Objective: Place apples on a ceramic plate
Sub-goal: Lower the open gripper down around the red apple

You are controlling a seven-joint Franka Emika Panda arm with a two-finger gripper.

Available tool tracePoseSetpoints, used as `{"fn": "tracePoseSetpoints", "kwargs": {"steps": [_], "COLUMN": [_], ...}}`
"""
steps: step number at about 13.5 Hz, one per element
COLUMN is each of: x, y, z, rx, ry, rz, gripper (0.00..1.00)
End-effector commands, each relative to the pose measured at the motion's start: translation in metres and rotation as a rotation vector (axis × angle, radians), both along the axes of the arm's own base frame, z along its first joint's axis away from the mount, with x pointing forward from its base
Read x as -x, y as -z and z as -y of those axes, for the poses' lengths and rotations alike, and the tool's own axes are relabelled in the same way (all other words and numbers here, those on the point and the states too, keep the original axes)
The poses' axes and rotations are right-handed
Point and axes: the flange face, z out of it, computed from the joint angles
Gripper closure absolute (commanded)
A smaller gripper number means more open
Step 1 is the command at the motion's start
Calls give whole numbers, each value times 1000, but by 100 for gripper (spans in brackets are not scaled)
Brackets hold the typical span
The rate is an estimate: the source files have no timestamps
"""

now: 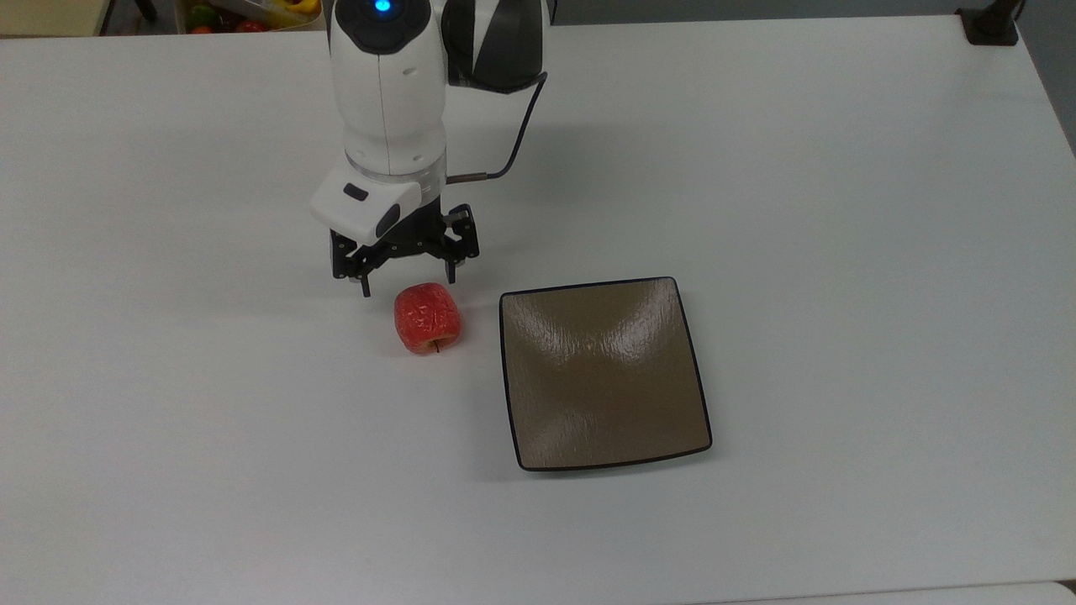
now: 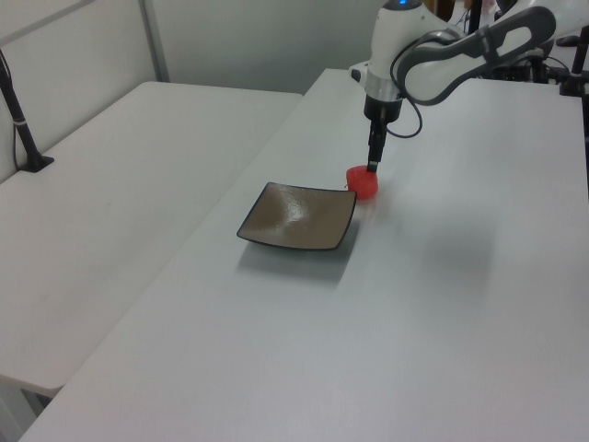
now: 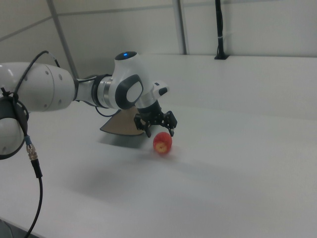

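Fingers (image 1: 366, 288) spread wide, nothing between them; gripper (image 1: 408, 281) hangs just above the apple (image 1: 428, 318), a bit toward the top view's upper edge. In right view, gripper (image 3: 159, 131) sits right over apple (image 3: 162, 142), tips w/ a small gap to the fruit. Apple rests on the white table (image 1: 841, 210), stem pointing to the top view's bottom, just beside the square brown ceramic plate (image 1: 602, 374), on the top view's left of it, not touching. Plate bare. In left view, apple (image 2: 362, 182) at plate's (image 2: 297, 216) far right corner.
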Motion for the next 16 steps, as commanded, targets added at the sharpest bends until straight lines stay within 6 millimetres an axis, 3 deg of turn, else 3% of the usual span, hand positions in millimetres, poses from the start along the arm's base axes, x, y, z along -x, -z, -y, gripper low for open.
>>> {"fn": "tracePoseSetpoints", "kwargs": {"steps": [1,8,9,11,14,16], "x": [-12,-17,-17,-17,-17,-19], "y": [12,30,30,29,27,10], "z": [-3,-9,-9,-7,-7,-6], "rx": [6,7,7,6,2,-12], "ry": [15,12,12,9,17,31], "rz": [41,38,38,38,42,69], "gripper": [0,1,15,56,56,56]}}
